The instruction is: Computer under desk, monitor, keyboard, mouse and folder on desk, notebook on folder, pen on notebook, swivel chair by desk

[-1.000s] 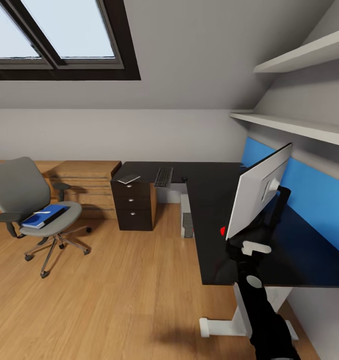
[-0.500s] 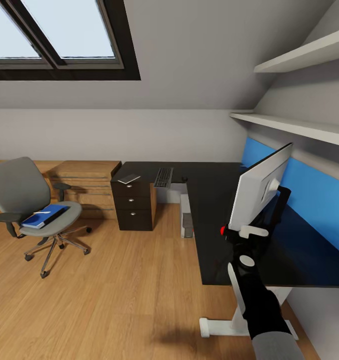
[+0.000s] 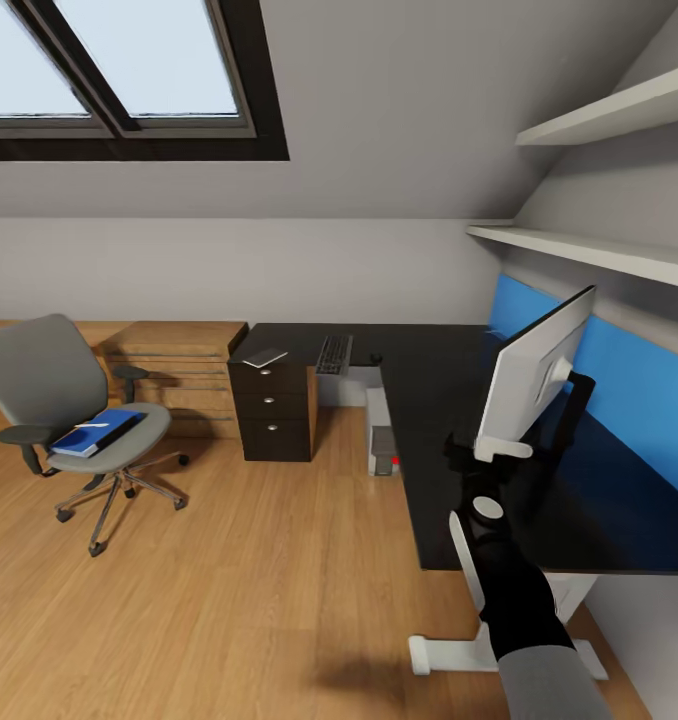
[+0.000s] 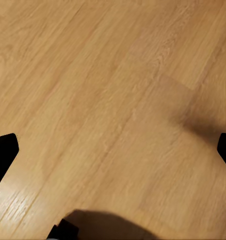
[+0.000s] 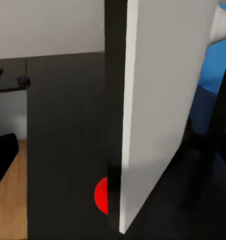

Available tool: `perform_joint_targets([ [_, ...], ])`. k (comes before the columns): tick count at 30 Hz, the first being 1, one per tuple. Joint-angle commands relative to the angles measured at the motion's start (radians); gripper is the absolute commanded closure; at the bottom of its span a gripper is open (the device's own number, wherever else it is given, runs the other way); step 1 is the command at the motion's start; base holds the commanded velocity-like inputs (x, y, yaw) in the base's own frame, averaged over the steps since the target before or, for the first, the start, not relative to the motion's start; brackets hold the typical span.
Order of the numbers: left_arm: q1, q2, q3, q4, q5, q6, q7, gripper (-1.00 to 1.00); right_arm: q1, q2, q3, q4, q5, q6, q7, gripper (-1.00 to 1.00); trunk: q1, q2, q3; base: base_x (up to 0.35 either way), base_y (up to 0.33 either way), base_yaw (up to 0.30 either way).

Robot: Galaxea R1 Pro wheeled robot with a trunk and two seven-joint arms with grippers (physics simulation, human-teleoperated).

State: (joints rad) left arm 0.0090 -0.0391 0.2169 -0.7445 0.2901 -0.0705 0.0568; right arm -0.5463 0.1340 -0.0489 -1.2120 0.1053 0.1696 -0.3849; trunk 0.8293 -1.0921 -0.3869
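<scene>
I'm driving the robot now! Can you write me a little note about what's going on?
Left end effector: open, hanging over the wooden floor.
Right end effector: open, at the lower corner of the monitor.
Monitor upright on the desk; keyboard on the desk's far wing, apart from it.
Computer under the desk: done.
Folder lies on the swivel chair, which stands away from the desk.
Left: keyboard, mouse, folder, notebook, pen, chair.
</scene>
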Motion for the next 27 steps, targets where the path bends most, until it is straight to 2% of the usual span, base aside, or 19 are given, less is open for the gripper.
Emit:
perform_joint_targets([
  [1, 0.0, 0.0, -0.001, -0.001, 0.01, -0.002, 0.002, -1.0, -0.001, 0.001, -0.001, -0.002, 0.01, 0.009, -0.005, -1.0, 0.0, -0.001, -0.001, 0.0, 0.272, 0.0],
  [5, 0.0, -0.001, -0.001, -0.001, 0.01, -0.002, 0.002, -1.0, -0.002, 0.0, 0.001, -0.002, 0.011, 0.009, -0.037, -1.0, 0.0, -0.001, -0.001, 0.0, 0.218, 0.0],
  [12, 0.0, -0.002, -0.001, 0.014, 0.009, -0.003, 0.002, -1.0, -0.003, 0.0, 0.003, -0.001, 0.013, 0.01, -0.097, -1.0, 0.0, -0.001, -0.001, 0.0, 0.047, 0.0],
  [27, 0.0, 0.0, -0.001, 0.031, 0.008, -0.036, 0.001, -1.0, -0.064, -0.009, -0.003, 0.04, 0.017, 0.01, -0.111, -1.0, 0.0, -0.001, -0.001, 0.022, 0.003, 0.0],
])
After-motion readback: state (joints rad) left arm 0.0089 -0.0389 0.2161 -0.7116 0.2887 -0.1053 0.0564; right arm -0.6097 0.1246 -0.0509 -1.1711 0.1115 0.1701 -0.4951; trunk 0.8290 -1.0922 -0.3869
